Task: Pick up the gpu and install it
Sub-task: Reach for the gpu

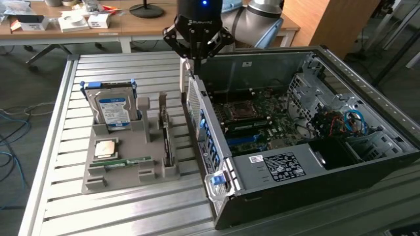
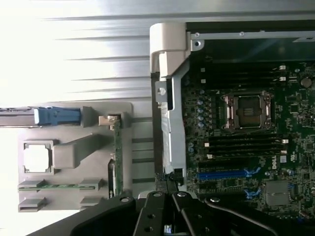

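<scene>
Reading "DELL" on the motherboard [image 2: 283, 160]; my gripper [image 1: 190, 60] hangs, fingers pressed together, above the computer case [image 1: 282, 169] rear wall, the gpu [image 1: 165, 136] upright in its grey holder [image 1: 121, 174].

1. Arm [image 1: 261, 22]: one unit, grey, thick rounded segments. I see it at the back of the exterior view, just to that view's right of the wrist.
2. Wrist column [image 1: 200, 10]: black, cylindrical, upright, pointing straight down. A small blue light is lit on its face.
3. Claw [image 1: 190, 59]: black, mounted directly under the wrist column. Its linkages splay out to either side, then draw in to a narrow point below.
4. Claw [image 2: 168, 189], as my wrist camera gives it: dark linkage bars with bolt heads, fanning in toward the middle.
5. Jaws: closed together, and I make out no gap at the tips.
6. Attitude: vertical, tips downward.
</scene>
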